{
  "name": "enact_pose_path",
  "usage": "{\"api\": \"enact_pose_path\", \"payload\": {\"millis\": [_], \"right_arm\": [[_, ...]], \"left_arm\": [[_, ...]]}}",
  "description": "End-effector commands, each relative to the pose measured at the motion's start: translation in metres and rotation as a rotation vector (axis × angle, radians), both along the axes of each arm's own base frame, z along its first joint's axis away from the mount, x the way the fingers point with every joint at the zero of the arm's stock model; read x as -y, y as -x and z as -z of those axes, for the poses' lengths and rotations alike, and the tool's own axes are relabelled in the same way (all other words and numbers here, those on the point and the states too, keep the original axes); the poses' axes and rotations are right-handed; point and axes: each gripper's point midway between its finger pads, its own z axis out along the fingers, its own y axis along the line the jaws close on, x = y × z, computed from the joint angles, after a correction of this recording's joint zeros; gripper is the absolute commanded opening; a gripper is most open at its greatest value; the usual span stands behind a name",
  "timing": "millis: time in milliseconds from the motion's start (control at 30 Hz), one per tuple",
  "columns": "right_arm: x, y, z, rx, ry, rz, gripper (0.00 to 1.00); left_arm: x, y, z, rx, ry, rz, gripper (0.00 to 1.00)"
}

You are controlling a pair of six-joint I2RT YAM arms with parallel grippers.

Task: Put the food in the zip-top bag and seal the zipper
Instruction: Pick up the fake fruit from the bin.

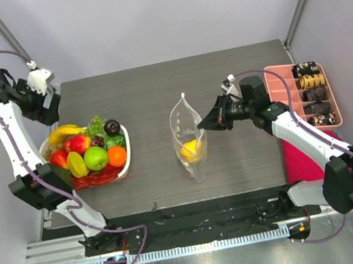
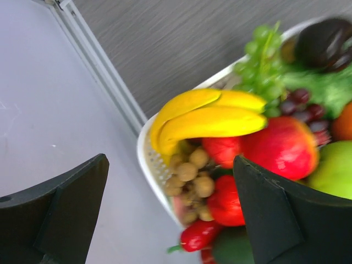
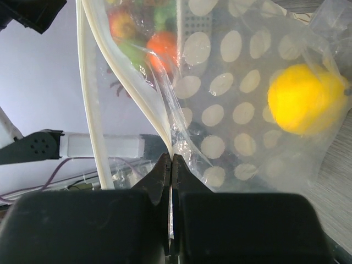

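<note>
While the zip-top bag stands upright near the middle of the surface, somewhat toward its near edge, its mouth gapes open and one round yellow fruit lies inside at the bottom. Just right of it, the right pincer is clamped tight on the bag's zipper, whose two strips stand apart. At the left edge sits the white basket, heaped with a green apple, an orange, bananas and more. A pink tray of rolled-up patterned socks lies at the right edge. Toward the far left corner, the left pincer hangs wide and empty above the basket's rim.
</note>
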Motion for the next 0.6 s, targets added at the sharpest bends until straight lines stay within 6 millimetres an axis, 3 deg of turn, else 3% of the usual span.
{"api": "enact_pose_path", "payload": {"millis": [0,100,133,167,233,400,567], "right_arm": [[0.002,-0.002,-0.016,0.084,0.011,-0.006,0.01],[0.003,-0.001,-0.015,0.081,0.013,-0.005,0.01],[0.003,-0.001,-0.015,0.084,0.014,-0.007,0.01],[0.004,0.000,-0.015,0.087,0.016,-0.005,0.01],[0.003,0.000,-0.015,0.087,0.017,-0.007,0.01],[0.005,0.001,-0.021,0.099,0.024,-0.010,0.01],[0.008,0.002,-0.028,0.128,0.054,-0.018,0.01]], "left_arm": [[0.020,0.064,0.024,-0.197,0.032,0.251,0.96],[0.045,0.079,0.016,-0.126,0.054,0.369,0.96],[0.054,0.088,0.025,-0.148,0.091,0.382,0.96],[0.065,0.096,0.018,-0.123,0.093,0.401,0.97],[0.074,0.107,0.025,-0.149,0.124,0.399,0.97],[0.089,0.110,0.018,-0.160,0.234,0.209,0.97],[0.115,0.130,0.018,-0.218,0.249,0.176,0.96]]}}
